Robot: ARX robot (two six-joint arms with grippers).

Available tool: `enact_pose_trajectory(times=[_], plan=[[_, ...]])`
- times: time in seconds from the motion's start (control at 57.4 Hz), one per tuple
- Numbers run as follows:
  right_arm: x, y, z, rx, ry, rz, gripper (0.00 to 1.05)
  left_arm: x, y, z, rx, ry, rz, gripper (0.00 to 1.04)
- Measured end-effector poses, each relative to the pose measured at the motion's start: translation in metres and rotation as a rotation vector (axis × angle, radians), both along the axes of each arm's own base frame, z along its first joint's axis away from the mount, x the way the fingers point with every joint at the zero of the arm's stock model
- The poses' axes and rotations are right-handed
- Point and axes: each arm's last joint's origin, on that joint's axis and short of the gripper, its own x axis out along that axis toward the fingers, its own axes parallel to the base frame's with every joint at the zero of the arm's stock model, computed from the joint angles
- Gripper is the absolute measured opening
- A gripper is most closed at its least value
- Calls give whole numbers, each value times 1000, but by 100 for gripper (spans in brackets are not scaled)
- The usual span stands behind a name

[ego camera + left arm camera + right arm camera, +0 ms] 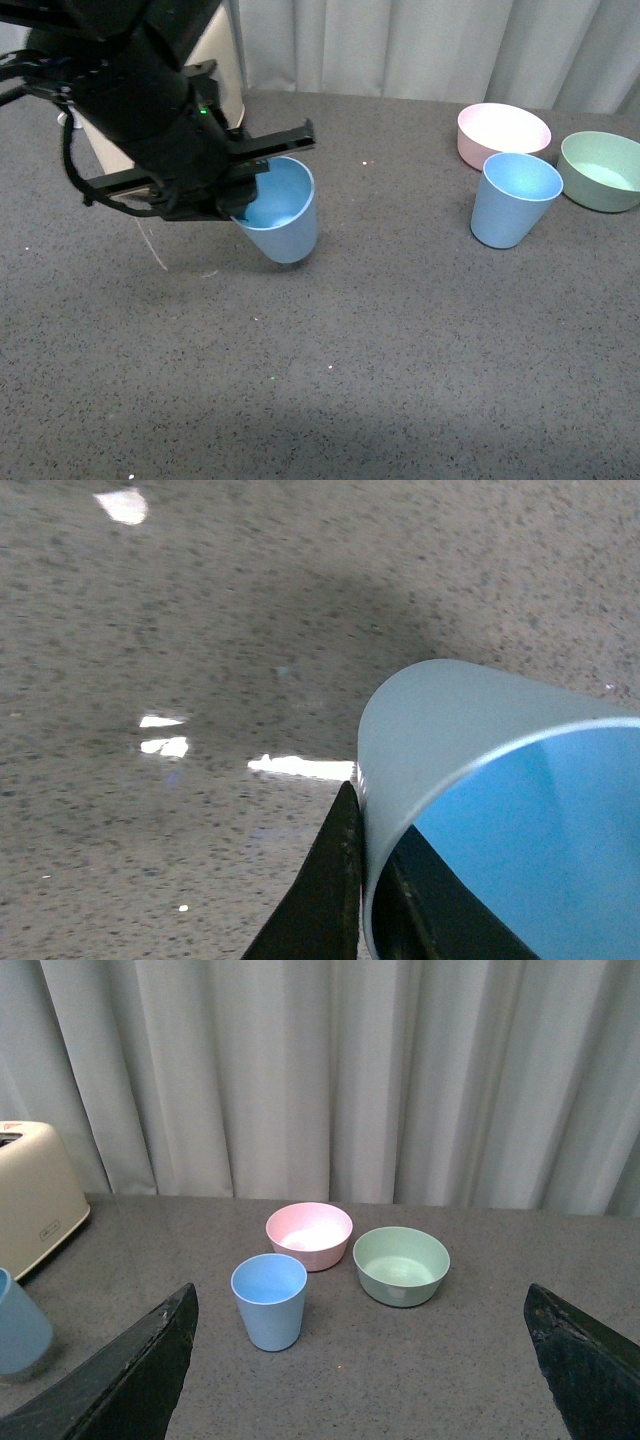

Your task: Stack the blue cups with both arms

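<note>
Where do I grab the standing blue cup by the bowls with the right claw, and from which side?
Probably its rim, on the near wall, coming down from above. The standing cup is upright with an open mouth, so the rim is free to pinch; the pink bowl crowds it behind and the green bowl sits to the right.

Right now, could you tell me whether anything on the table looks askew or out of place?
Only one thing: the blue cup pinched at its rim by the left gripper leans noticeably instead of standing upright. The other blue cup, the pink bowl and green bowl stand level.
</note>
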Motion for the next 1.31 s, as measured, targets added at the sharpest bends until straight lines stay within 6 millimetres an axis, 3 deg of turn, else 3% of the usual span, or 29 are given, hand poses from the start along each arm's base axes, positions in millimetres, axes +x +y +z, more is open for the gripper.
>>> enact_pose_trajectory(times=[0.227, 0.627, 0.854, 0.958, 1.028, 1.133, 1.237, 1.307], plan=[[0, 0, 0, 0, 0, 0, 95, 11, -40, -3, -3, 14, -43, 4], [0, 0, 0, 0, 0, 0, 95, 20, -49, -10, 19, 37, -32, 5], [0, 0, 0, 0, 0, 0, 95, 24, -52, -3, -16, 25, -32, 46], [0, 0, 0, 0, 0, 0, 95, 22, -49, 12, -36, -26, -14, 71], [0, 0, 0, 0, 0, 0, 95, 21, -48, 22, -45, -87, -13, 81], [0, 0, 0, 0, 0, 0, 95, 15, -35, 21, 137, -475, 9, 68], [0, 0, 0, 0, 0, 0, 95, -16, -1, 17, 222, -784, 11, 50], [0, 0, 0, 0, 0, 0, 95, -44, 30, 36, 199, -1039, 62, 34]])
